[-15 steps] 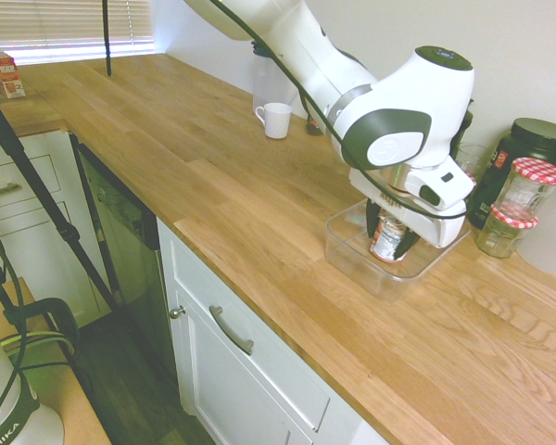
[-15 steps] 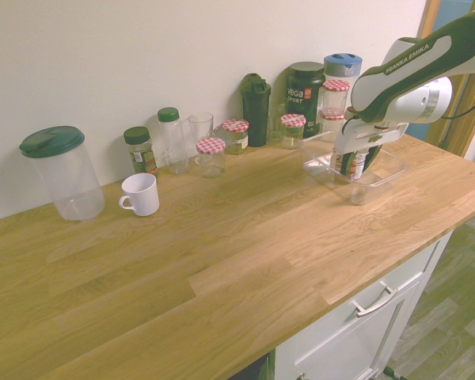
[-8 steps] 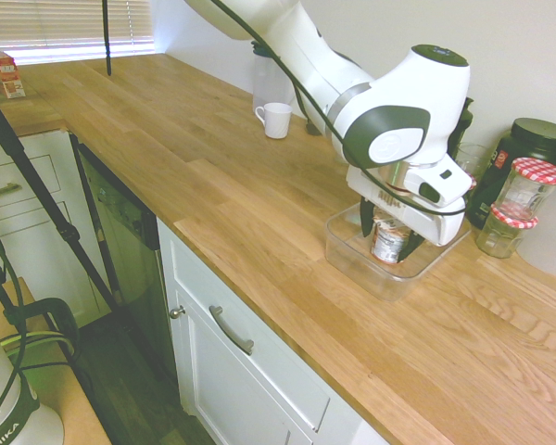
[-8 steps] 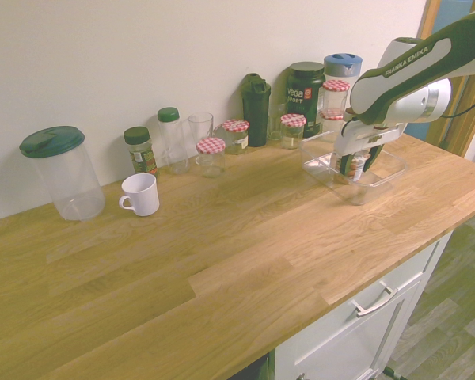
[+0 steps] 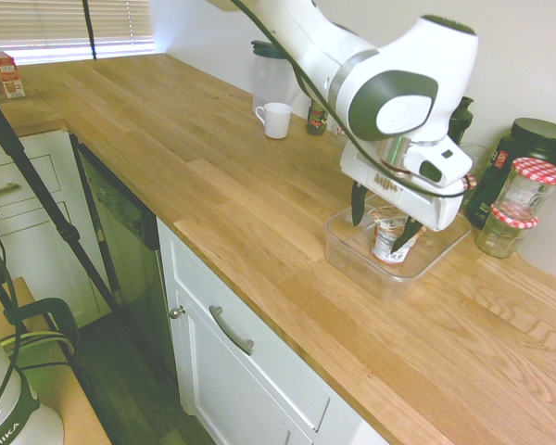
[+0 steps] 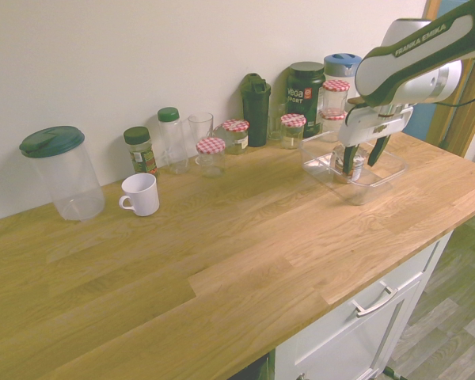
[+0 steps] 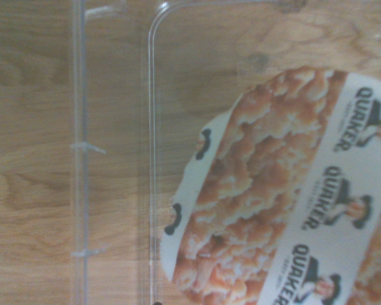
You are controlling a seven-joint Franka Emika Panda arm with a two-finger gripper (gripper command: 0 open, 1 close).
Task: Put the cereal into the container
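With its two fingers spread wide, the pincer [image 5: 382, 224] hovers just above the clear tub [image 5: 352, 260], where we see the cereal [image 5: 389, 243] standing inside, released. On the cup's lid, in the close wrist view, we can read the word "QUAKER" beside a strip of orange-brown print. We find the tub on the wooden table [image 5: 250, 222], near the two stacked jars [image 5: 510, 213] with red-checked lids and the dark Vega canister [image 6: 304, 99]. Along the wall, we also see a dark green shaker [image 6: 256, 111], a blue-lidded pitcher [image 6: 343, 67] and, well apart from the tub, a white mug [image 6: 140, 195] between a green-lidded pitcher [image 6: 70, 178] and a small green-capped jar [image 6: 140, 150]. Beneath the tabletop, we see a white drawer [image 5: 259, 348] with a metal handle [image 5: 231, 331].
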